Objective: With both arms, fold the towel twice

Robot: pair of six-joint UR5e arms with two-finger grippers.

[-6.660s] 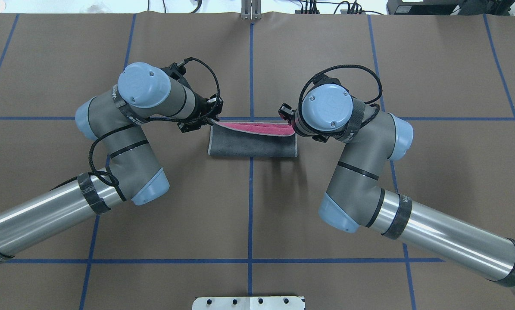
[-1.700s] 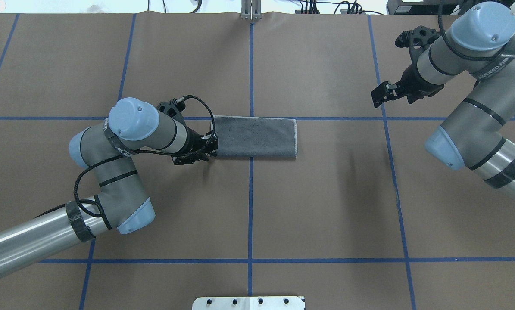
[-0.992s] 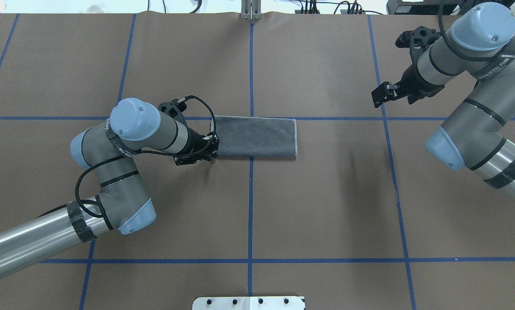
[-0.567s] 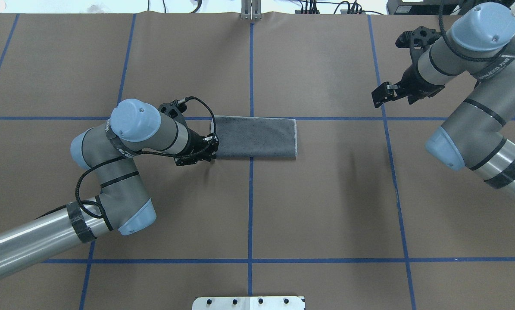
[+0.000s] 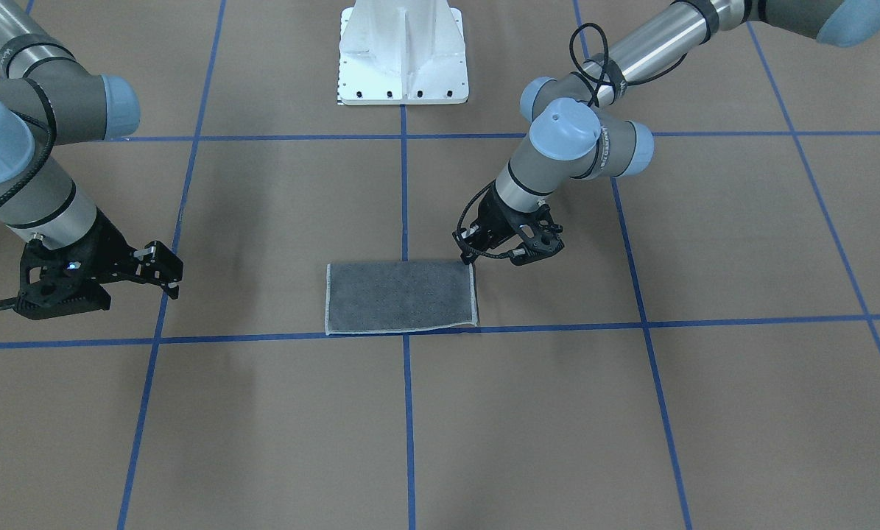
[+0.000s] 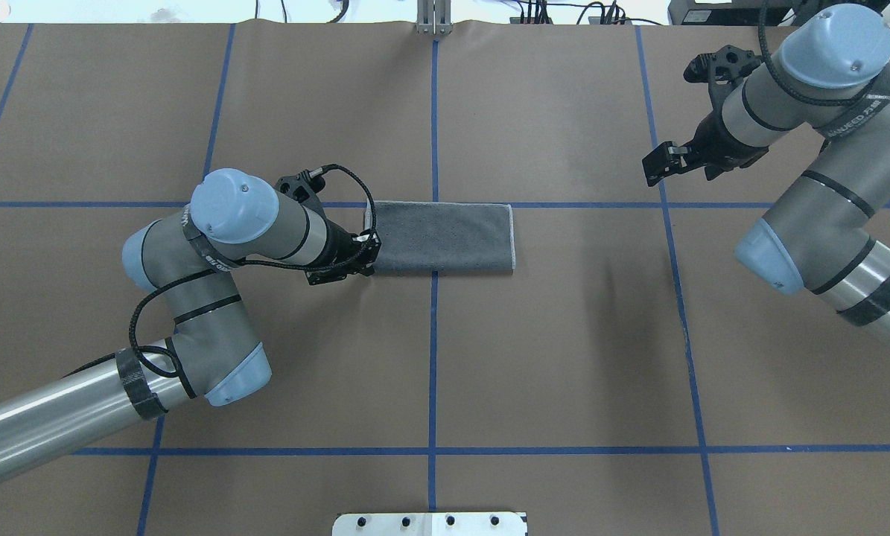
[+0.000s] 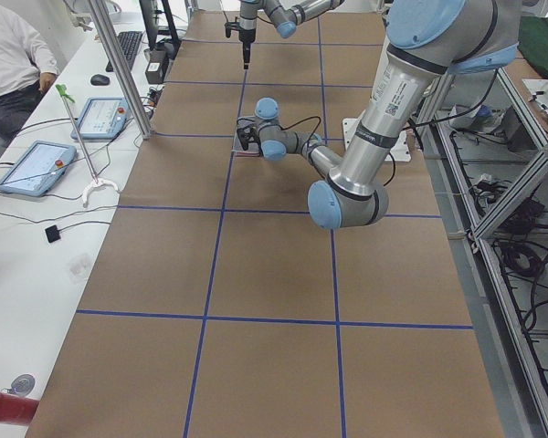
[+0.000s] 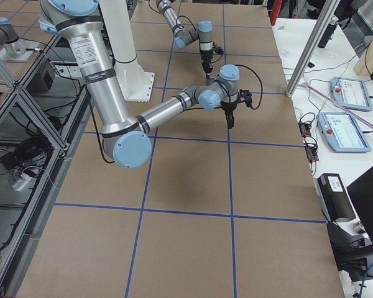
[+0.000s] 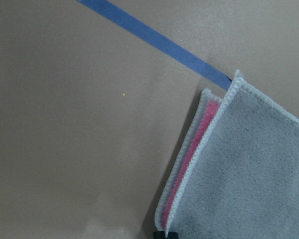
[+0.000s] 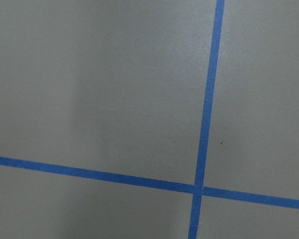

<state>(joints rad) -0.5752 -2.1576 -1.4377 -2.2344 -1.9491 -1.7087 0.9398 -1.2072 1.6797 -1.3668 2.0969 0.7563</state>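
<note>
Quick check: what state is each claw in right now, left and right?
Left claw: at the towel corner; whether it grips cannot be told.
Right claw: open, holding nothing.

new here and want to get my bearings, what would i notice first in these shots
The towel stands out: folded into a dark grey strip, it lies flat near the middle of the brown table, with pink peeking out between its layers at one corner. The left claw sits low at that short end of the towel. The right claw hangs far off to the side, over bare table crossed by blue tape lines.
</note>
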